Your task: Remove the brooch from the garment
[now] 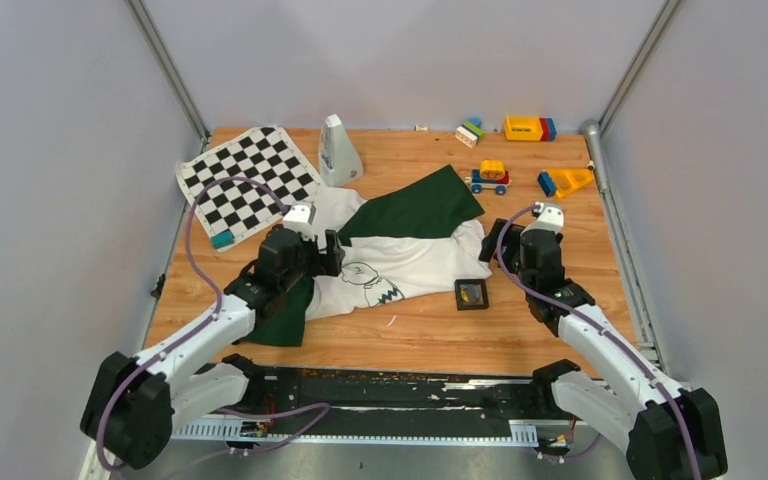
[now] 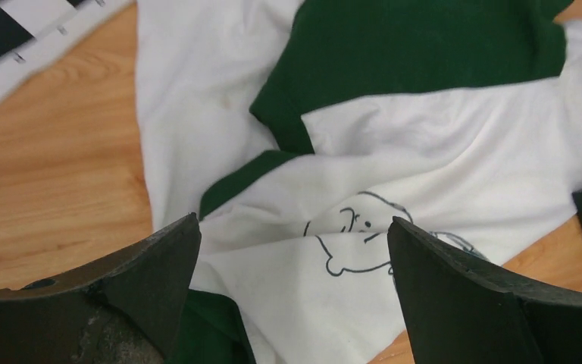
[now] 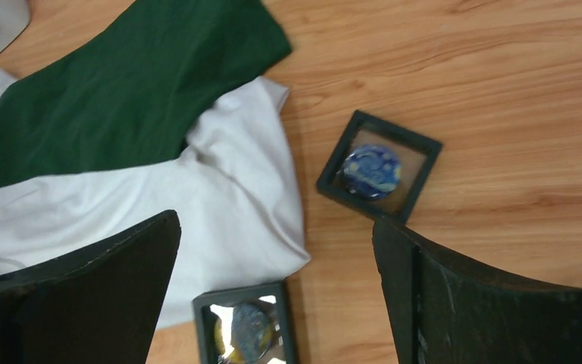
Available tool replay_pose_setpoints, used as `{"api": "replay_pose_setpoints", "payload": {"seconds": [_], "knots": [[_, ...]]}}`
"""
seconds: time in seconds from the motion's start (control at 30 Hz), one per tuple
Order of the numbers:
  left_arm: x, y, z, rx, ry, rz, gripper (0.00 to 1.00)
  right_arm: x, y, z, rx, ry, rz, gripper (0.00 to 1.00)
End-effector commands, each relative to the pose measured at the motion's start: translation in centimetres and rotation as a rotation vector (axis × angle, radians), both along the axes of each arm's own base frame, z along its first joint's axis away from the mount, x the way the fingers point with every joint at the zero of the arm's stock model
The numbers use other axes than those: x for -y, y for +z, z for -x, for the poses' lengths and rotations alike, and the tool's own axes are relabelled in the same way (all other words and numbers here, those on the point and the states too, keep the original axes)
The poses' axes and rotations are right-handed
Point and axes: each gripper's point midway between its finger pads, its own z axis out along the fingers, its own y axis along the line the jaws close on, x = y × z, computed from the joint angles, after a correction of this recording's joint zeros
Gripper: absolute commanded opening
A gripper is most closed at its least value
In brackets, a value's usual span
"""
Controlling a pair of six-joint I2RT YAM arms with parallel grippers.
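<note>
Top view: garment (image 1: 410, 265) lies crumpled. Left wrist: left claw (image 2: 294, 221) spread, empty, over the cartoon (image 2: 348, 246); I see no pin. Right wrist: right claw (image 3: 276, 220) spread; brooch (image 3: 371, 171) sits in black tray (image 3: 402, 131) beside the hem. Removal looks done.

bench (image 1: 420, 330): wood-grain top, smooth, faint sheen
garment (image 2: 439, 144): soft cloth, matt, creased (white and dark green parts alike)
left gripper fingers (image 2: 485, 296): black, matt, slightly rough, scuffed along the edges
square tray (image 3: 398, 133): black plastic rim, clear glossy film
chequered mat (image 1: 248, 182), far left corner of the bench: flat, matt
toy blocks (image 1: 528, 128), far edge: smooth shiny plastic
</note>
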Motion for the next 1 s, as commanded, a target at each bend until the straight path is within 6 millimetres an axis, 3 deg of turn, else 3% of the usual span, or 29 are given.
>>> {"api": "replay_pose_setpoints", "payload": {"seconds": [0.0, 0.13, 0.23, 0.27, 0.3, 0.33, 0.37, 0.4, 0.43, 0.47, 0.5, 0.53, 0.57, 0.6, 0.7, 0.73, 0.77, 0.8, 0.83, 0.87, 0.9, 0.97], "knots": [[-2.8, 6.0, -1.3, 0.137, 0.096, -0.057, 1.0, 5.3, 6.2, -2.8, 0.346, -0.248, 0.109, 1.0], [-6.8, 9.2, -1.4, 0.255, 0.156, -0.07, 1.0, 7.2, 6.3, -2.8, 0.43, -0.25, 0.124, 0.98], [-11.5, 10.2, -2.3, 0.333, 0.296, -0.089, 1.0, 11.3, 5.2, -2.1, 0.445, -0.412, 0.081, 0.98], [-12.5, 9.4, -2.4, 0.332, 0.309, -0.135, 1.0, 11.8, 4.9, -2.0, 0.449, -0.4, 0.068, 0.98], [-14.1, 10.0, -2.9, 0.372, 0.368, -0.156, 1.0, 11.9, 4.8, -2.0, 0.457, -0.371, 0.061, 0.98], [-14.9, 8.6, -2.9, 0.358, 0.391, -0.19, 1.0, 11.3, 4.6, -2.0, 0.468, -0.319, 0.057, 0.98], [-15.8, 9.5, -3.4, 0.422, 0.436, -0.187, 1.0, 10.9, 4.5, -2.0, 0.488, -0.28, 0.08, 1.0], [-16.1, 7.4, -3.4, 0.399, 0.435, -0.214, 1.0, 10.6, 4.1, -2.1, 0.504, -0.247, 0.108, 1.0], [-16.7, 8.5, -4.0, 0.473, 0.464, -0.203, 1.0, 10.3, 3.6, -2.2, 0.521, -0.223, 0.122, 1.0], [-16.9, 6.5, -4.1, 0.44, 0.46, -0.232, 1.0, 10.4, 3.2, -2.4, 0.525, -0.205, 0.145, 1.0], [-17.4, 6.7, -4.6, 0.47, 0.471, -0.236, 1.0, 10.5, 2.1, -2.7, 0.502, -0.19, 0.161, 1.0], [-17.8, 4.6, -5.0, 0.422, 0.472, -0.262, 1.0, 10.6, 1.5, -3.0, 0.497, -0.187, 0.165, 1.0], [-17.8, 5.4, -5.7, 0.475, 0.478, -0.24, 1.0, 10.6, 0.7, -3.3, 0.488, -0.185, 0.177, 1.0], [-18.1, 3.8, -6.0, 0.448, 0.473, -0.237, 1.0, 10.8, 0.5, -3.8, 0.495, -0.181, 0.198, 1.0], [-17.9, 4.0, -7.2, 0.478, 0.436, -0.224, 1.0, 11.0, -0.5, -5.2, 0.459, -0.174, 0.227, 0.97], [-18.5, 2.1, -6.9, 0.442, 0.444, -0.229, 1.0, 11.2, -1.1, -5.4, 0.449, -0.188, 0.222, 0.97], [-18.3, 3.2, -7.4, 0.513, 0.439, -0.211, 1.0, 11.3, -1.8, -5.4, 0.443, -0.198, 0.221, 0.97], [-18.2, 1.4, -7.5, 0.482, 0.423, -0.22, 1.0, 11.2, -1.9, -5.5, 0.464, -0.183, 0.231, 0.95], [-17.5, 1.9, -8.2, 0.521, 0.379, -0.22, 1.0, 10.6, -1.8, -5.7, 0.491, -0.146, 0.251, 0.93], [-17.2, 0.7, -8.1, 0.457, 0.352, -0.226, 1.0, 10.3, -1.7, -5.7, 0.501, -0.131, 0.264, 0.93], [-17.3, 1.7, -8.7, 0.456, 0.357, -0.228, 1.0, 10.4, -2.1, -5.8, 0.472, -0.131, 0.258, 0.93], [-17.5, 0.8, -8.8, 0.413, 0.362, -0.237, 1.0, 10.6, -2.6, -6.2, 0.41, -0.143, 0.237, 1.0]]}}
